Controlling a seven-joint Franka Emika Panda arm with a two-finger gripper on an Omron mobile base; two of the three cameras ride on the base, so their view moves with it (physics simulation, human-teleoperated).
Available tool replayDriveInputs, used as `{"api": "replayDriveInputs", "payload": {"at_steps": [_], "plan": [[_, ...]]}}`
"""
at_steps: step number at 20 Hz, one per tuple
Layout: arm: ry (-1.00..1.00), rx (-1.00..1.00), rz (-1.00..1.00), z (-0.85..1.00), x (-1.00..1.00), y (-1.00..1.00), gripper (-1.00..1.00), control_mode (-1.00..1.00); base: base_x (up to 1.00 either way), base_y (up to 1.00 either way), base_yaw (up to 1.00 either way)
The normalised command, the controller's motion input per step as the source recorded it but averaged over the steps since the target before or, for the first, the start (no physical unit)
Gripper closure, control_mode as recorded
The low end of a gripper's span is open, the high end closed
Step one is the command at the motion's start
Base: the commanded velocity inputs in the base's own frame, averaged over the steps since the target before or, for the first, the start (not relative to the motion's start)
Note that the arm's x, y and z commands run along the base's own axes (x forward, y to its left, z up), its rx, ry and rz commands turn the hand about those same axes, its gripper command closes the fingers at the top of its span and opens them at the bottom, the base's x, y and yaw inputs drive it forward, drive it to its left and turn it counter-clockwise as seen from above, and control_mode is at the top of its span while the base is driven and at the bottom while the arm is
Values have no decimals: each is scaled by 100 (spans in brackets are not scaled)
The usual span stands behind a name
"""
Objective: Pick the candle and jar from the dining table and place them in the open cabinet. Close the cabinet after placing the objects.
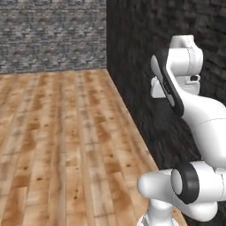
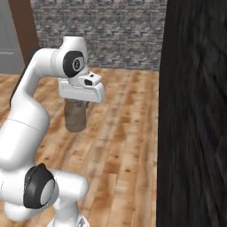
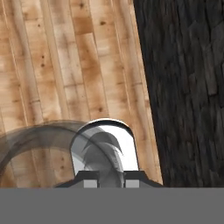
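Jar (image 2: 75, 116) clamped in the jaws above wooden floor (image 2: 119, 133), no writing legible

Jar (image 2: 76, 116) grey, translucent; floor (image 1: 57, 141) warm brown wood planks; wall (image 2: 195, 111) dark charcoal brick; arm (image 2: 26, 128) white.

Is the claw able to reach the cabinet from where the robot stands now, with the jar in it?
Probably not yet. The claw is shut on the jar above bare wooden floor, beside a dark stone wall. No cabinet is in sight, so the base likely has to drive first.
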Motion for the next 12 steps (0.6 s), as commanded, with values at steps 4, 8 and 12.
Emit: {"api": "replayDriveInputs", "payload": {"at_steps": [4, 8, 12], "plan": [[0, 0, 0, 0, 0, 0, 100, 100, 100, -17, 47], [0, 0, 0, 0, 0, 0, 100, 100, 100, -13, 59], [0, 0, 0, 0, 0, 0, 100, 100, 100, -13, 60]]}}
